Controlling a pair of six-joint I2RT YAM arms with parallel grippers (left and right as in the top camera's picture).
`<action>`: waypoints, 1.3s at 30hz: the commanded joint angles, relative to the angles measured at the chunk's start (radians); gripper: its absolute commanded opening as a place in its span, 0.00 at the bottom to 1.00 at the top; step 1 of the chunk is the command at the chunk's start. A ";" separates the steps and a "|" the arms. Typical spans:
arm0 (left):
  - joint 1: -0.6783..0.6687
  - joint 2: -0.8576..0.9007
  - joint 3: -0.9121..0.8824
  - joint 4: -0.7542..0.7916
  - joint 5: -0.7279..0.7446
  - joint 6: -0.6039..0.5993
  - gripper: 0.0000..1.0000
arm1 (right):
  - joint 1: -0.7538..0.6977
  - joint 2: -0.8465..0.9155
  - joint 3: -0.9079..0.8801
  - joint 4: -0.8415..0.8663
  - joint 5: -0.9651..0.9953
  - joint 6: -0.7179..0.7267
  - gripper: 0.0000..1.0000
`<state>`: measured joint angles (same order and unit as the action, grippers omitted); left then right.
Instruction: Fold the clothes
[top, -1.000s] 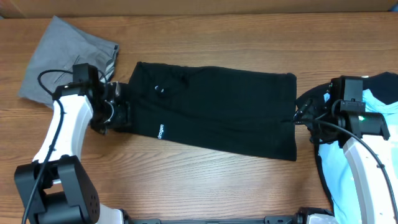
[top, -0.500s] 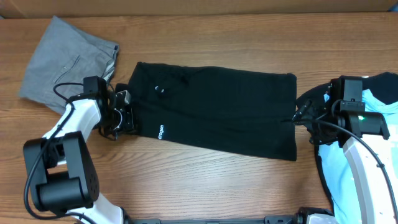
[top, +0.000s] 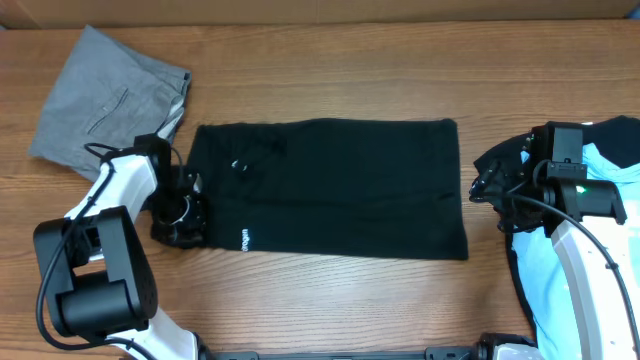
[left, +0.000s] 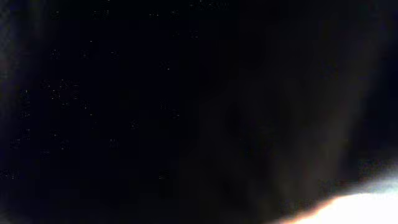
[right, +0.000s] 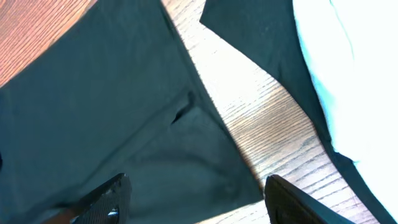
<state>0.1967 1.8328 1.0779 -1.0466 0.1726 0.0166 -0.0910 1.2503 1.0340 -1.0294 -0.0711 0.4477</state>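
The black shirt lies flat across the middle of the table, folded into a long rectangle with small white text near its left end. My left gripper sits at the shirt's front left corner, shut on the cloth. The left wrist view is filled with that black shirt, and the jaws are hidden there. My right gripper hovers open over the shirt's right edge, holding nothing. Grey trousers lie at the back left. A light blue tee lies at the far right, partly under my right arm.
A dark garment lies under the light blue tee, with a strip of bare wood between it and the shirt. Bare table runs along the front edge, and a cardboard wall borders the back.
My left gripper came forward along the shirt's left edge and closed on it. The shirt slid left and squared up. The right arm stayed put.
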 joint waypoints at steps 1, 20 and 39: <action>0.007 -0.037 0.049 -0.034 -0.071 -0.013 0.21 | -0.003 -0.005 0.016 0.005 0.002 -0.007 0.72; -0.079 -0.075 0.561 -0.192 0.218 0.135 0.53 | -0.003 0.005 0.180 0.099 -0.209 -0.145 0.79; -0.284 0.269 0.560 -0.014 -0.037 0.133 0.60 | -0.003 0.119 0.262 0.050 -0.245 -0.142 0.79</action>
<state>-0.0856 2.0808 1.6260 -1.0584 0.2058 0.1352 -0.0910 1.3571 1.2762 -0.9813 -0.3096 0.3134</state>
